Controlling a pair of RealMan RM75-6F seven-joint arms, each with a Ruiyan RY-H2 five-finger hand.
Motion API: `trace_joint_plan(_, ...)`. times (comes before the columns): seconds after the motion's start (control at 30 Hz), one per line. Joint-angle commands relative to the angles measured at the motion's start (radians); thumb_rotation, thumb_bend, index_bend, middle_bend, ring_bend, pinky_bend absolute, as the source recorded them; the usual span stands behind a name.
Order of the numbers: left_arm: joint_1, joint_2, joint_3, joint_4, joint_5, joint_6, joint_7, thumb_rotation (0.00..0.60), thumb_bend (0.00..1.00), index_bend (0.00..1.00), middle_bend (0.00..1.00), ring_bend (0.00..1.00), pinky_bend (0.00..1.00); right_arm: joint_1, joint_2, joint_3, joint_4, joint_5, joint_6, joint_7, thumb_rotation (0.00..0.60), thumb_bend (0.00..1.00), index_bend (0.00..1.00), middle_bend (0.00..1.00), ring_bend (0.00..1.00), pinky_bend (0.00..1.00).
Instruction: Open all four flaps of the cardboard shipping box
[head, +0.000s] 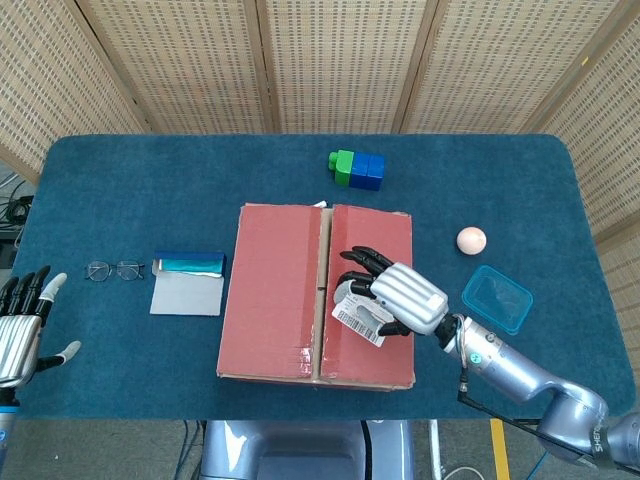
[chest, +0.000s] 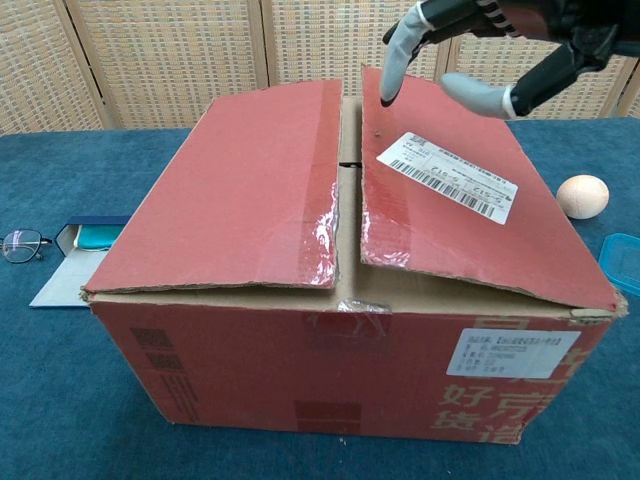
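The red cardboard box (head: 316, 292) stands mid-table with its two top flaps lying almost flat and a narrow gap along the centre seam. In the chest view the left flap (chest: 240, 190) and the right flap (chest: 470, 215), which carries a white barcode label (chest: 450, 176), are slightly raised. My right hand (head: 392, 295) hovers over the right flap, partly covering the label, with fingers spread and nothing held. In the chest view that right hand (chest: 540, 30) has a fingertip (chest: 389, 88) near the flap's inner far edge; contact is unclear. My left hand (head: 20, 335) stays open at the table's left front edge.
Left of the box lie glasses (head: 113, 270) and a blue case on a grey pad (head: 188, 283). Green and blue blocks (head: 356, 169) sit behind the box. On its right are a beige ball (head: 471, 240) and a blue plastic tray (head: 496, 298).
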Motion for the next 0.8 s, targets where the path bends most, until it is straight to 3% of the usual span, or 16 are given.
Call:
trace_joint_plan(0.03, 0.001, -0.001, 0.001, 0.001, -0.002, -0.001, -0.002, 0.566, 0.09, 0.07, 0.0, 0.0, 0.0, 0.018, -0.014, -0.001, 0.007, 0.011, -0.019, -0.008, 0.6, 0.67, 0.36, 0.34, 0.07, 0.0)
trace_joint_plan(0.8, 0.002, 0.005, 0.005, 0.011, -0.021, -0.018, -0.031, 0.564, 0.09, 0.07, 0.0, 0.0, 0.0, 0.112, -0.093, 0.001, 0.064, 0.091, -0.088, -0.094, 0.6, 0.67, 0.38, 0.34, 0.07, 0.0)
